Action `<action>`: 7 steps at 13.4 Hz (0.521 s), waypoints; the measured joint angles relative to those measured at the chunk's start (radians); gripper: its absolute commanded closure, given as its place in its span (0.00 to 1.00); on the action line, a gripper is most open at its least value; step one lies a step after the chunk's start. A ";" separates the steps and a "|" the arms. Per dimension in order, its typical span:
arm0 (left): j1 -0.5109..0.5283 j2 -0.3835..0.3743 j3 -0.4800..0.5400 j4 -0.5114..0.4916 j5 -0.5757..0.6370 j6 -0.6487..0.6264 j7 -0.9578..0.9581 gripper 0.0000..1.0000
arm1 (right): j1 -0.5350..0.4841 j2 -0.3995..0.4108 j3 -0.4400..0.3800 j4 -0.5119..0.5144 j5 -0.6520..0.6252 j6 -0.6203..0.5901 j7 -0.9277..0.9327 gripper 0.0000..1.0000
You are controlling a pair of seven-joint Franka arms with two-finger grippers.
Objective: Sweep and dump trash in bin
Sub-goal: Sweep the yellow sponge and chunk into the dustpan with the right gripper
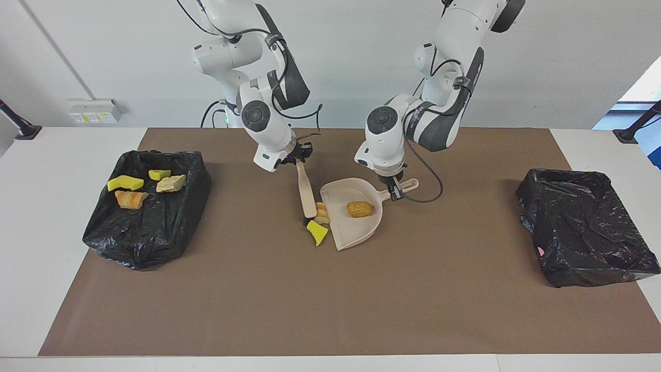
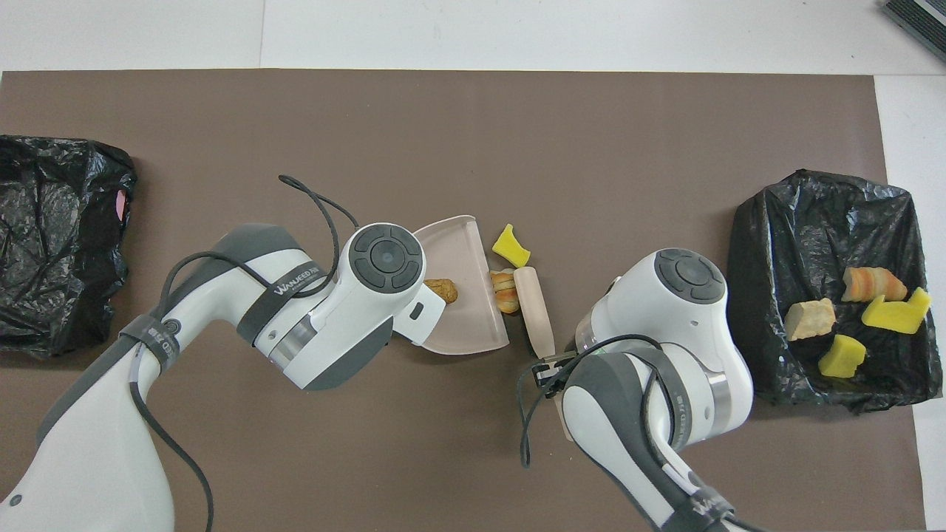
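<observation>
Sitting mid-table, a beige plastic dustpan (image 1: 356, 227) holds one brown pastry lump (image 1: 359, 208), its handle clamped by the left gripper (image 1: 395, 192). At its nine o'clock edge in the facing view, the right gripper (image 1: 299, 156) grips a beige brush (image 1: 308, 192) against a striped bread piece (image 1: 322, 212) — a yellow sponge chunk (image 1: 317, 232) lies just beside.

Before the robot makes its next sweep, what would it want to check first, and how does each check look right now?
1. Right gripper holds the brush: ok.
2. Left gripper holds the dustpan by its handle: ok.
3. Brush sits beside the dustpan's open edge: ok.
4. Striped bread piece inside the dustpan: not ok, at the edge.
5. Yellow sponge chunk inside the dustpan: not ok, on the mat.
6. Brown pastry in the dustpan: ok.
</observation>
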 measured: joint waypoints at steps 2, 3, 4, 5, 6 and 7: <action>0.000 0.000 0.000 -0.004 0.000 0.002 0.000 1.00 | 0.008 -0.001 0.000 -0.001 0.078 -0.009 0.000 1.00; 0.000 0.000 0.000 -0.005 0.000 0.003 0.000 1.00 | 0.012 -0.001 0.001 -0.001 0.126 -0.013 0.000 1.00; 0.000 0.000 0.000 -0.005 0.000 0.003 0.000 1.00 | 0.013 -0.003 0.006 0.000 0.159 -0.016 0.000 1.00; 0.000 0.000 0.000 -0.006 0.000 0.004 0.000 1.00 | 0.013 -0.005 0.013 0.005 0.173 -0.016 0.004 1.00; 0.000 -0.001 0.000 -0.006 0.000 0.005 0.000 1.00 | 0.014 -0.011 0.018 0.013 0.175 -0.017 0.009 1.00; 0.000 -0.001 0.000 -0.007 0.000 0.005 0.000 1.00 | 0.013 -0.023 0.018 0.023 0.173 -0.019 0.010 1.00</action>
